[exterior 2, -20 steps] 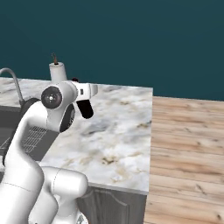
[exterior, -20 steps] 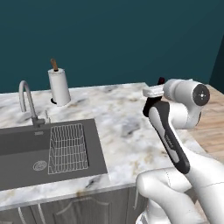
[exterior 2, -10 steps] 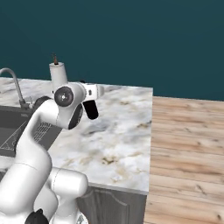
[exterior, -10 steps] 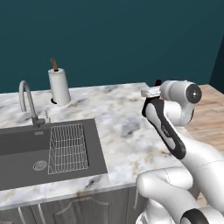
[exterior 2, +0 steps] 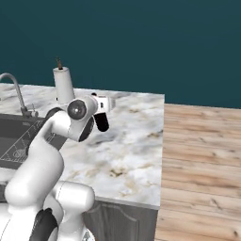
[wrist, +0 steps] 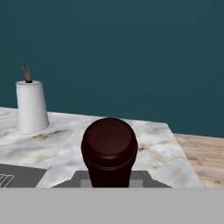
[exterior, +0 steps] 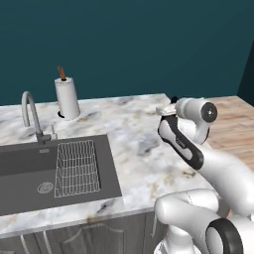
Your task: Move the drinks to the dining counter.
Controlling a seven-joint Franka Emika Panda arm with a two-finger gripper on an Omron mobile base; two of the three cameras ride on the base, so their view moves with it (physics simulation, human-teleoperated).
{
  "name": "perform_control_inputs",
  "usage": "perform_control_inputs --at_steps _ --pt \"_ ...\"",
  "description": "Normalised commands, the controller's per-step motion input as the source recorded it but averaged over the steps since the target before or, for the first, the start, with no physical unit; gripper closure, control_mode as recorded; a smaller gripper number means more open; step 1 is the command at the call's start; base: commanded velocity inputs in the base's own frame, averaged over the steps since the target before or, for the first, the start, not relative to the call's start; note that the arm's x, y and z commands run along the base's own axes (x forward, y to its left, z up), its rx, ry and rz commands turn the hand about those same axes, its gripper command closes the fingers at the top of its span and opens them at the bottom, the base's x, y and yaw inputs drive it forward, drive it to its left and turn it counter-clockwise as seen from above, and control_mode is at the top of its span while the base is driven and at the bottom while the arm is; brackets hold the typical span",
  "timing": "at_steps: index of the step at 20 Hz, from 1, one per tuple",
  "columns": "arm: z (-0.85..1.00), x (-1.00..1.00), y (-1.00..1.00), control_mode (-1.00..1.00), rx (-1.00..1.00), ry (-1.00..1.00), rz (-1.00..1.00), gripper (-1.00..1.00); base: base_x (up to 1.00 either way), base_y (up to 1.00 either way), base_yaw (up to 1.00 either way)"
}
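The pincer is clamped on the slim dark bottle, carrying it in the air over the dining counter, toward its far right corner, with the bottle's cap end facing the hand camera. I judge this drink almost delivered: it has reached the counter and only needs setting down on the bare marble between the sink and the right edge. The paper-towel roll stands near the back edge; the carton presumably remains to fetch.
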Motion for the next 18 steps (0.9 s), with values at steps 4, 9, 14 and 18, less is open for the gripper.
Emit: perform_control_inputs --at_steps 4,9,14,18 --pt "-0.32 0.28 0.0 -1.0 0.0 0.01 0.0 1.0 0.0 0.0 0.0" --pt "-0.23 0.14 0.0 -1.0 0.0 0.04 0.0 1.0 0.0 0.0 0.0" --pt "-0.16 0.03 0.0 -1.0 0.0 0.08 0.0 1.0 0.0 0.0 0.0" --pt "-0.15 0.03 0.0 -1.0 0.0 0.09 0.0 1.0 0.0 0.0 0.0"
